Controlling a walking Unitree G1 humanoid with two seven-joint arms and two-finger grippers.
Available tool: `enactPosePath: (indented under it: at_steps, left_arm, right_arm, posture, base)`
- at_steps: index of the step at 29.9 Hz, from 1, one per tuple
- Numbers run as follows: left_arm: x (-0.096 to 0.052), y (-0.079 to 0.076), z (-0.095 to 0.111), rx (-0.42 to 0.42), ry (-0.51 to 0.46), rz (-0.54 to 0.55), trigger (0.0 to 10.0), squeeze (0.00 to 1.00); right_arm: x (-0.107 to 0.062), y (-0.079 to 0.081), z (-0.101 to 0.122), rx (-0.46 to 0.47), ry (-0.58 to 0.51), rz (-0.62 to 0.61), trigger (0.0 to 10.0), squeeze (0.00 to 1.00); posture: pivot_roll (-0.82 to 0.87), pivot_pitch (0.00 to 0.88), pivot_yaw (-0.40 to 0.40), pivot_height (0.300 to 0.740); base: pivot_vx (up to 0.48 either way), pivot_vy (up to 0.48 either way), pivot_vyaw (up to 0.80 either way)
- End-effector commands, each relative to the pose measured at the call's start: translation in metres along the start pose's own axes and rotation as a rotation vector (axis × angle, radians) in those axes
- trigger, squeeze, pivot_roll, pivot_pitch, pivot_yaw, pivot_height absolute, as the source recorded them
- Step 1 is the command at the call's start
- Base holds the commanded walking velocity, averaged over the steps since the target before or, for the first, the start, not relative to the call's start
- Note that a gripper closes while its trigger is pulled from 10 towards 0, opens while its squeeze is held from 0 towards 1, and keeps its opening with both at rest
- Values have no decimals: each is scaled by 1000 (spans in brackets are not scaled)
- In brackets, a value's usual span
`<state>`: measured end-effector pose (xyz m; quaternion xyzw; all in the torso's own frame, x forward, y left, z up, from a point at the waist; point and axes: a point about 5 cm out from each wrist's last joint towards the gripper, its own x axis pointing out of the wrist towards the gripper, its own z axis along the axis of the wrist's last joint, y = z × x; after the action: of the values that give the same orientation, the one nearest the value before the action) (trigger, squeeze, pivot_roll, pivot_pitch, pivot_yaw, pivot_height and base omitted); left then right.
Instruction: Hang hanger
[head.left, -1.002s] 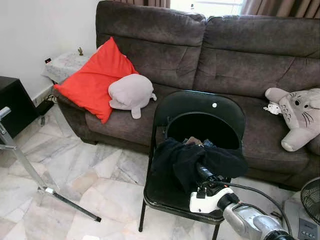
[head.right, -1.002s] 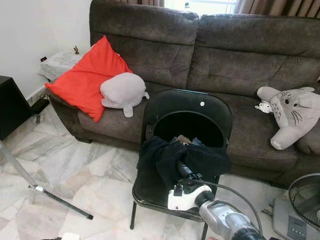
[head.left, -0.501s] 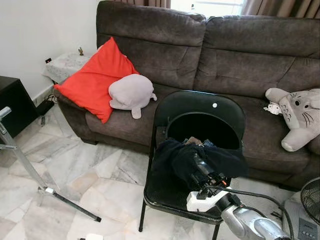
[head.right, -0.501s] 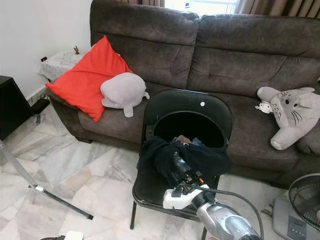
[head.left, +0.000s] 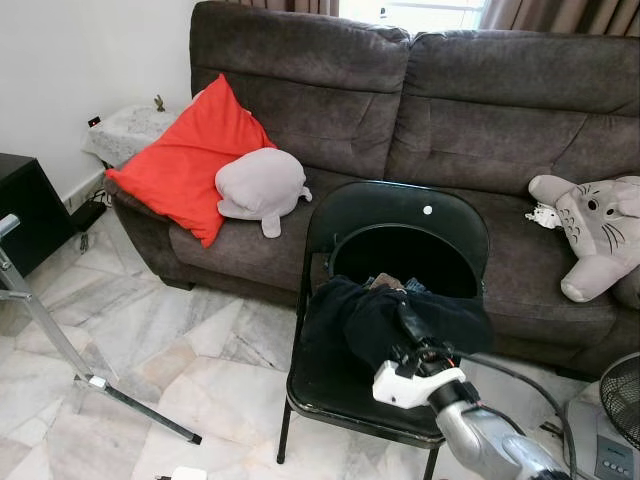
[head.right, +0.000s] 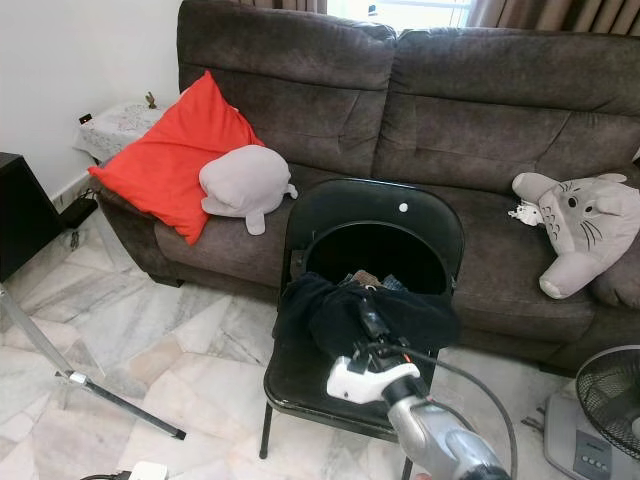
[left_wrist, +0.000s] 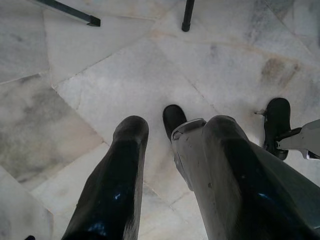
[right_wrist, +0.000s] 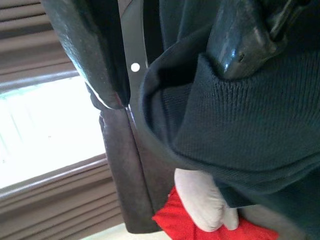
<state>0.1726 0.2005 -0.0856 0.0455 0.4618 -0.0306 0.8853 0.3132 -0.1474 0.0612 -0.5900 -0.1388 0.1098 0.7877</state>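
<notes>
A dark knit garment (head.left: 350, 315) lies bunched on the seat of a black folding chair (head.left: 400, 215) in front of the sofa. A small brown and blue bit (head.left: 387, 283) peeks out at the garment's back edge; I cannot make out a hanger. My right gripper (head.left: 406, 322) lies on top of the garment's right half, pointing toward the chair back. In the right wrist view the right gripper (right_wrist: 175, 85) is open, with a fold of the dark knit (right_wrist: 220, 130) bulging between the fingers. My left gripper (left_wrist: 175, 125) hangs open over the marble floor.
A brown sofa (head.left: 480, 110) stands behind the chair, holding a red cushion (head.left: 185, 160), a grey plush (head.left: 262, 185) and a grey cat plush (head.left: 590, 235). A metal stand leg (head.left: 60, 345) crosses the floor at left. A fan (head.left: 615, 400) stands at right.
My right gripper has slid forward and up onto the garment and rolled at the wrist. The garment and chair stay where they were.
</notes>
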Motion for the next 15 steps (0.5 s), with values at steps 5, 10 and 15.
enactPosePath:
  at_steps: [5, 10, 15]
  left_arm:
    - [0, 1, -2, 4, 15, 6, 10000, 0]
    - [0, 1, -2, 5, 17, 9, 10000, 0]
    - [0, 1, -2, 6, 18, 10, 10000, 0]
  right_arm:
    - [13, -7, -1, 83, 65, -36, 10000, 0]
    - [24, -19, 11, 228, 14, -82, 10000, 0]
    - [26, -24, 28, 226, -119, -88, 10000, 0]
  posture:
    - [47, 36, 21, 740]
    - [47, 36, 21, 740]
    - [50, 37, 20, 740]
  base:
    - [0, 0, 0]
    - [0, 0, 0]
    - [0, 0, 0]
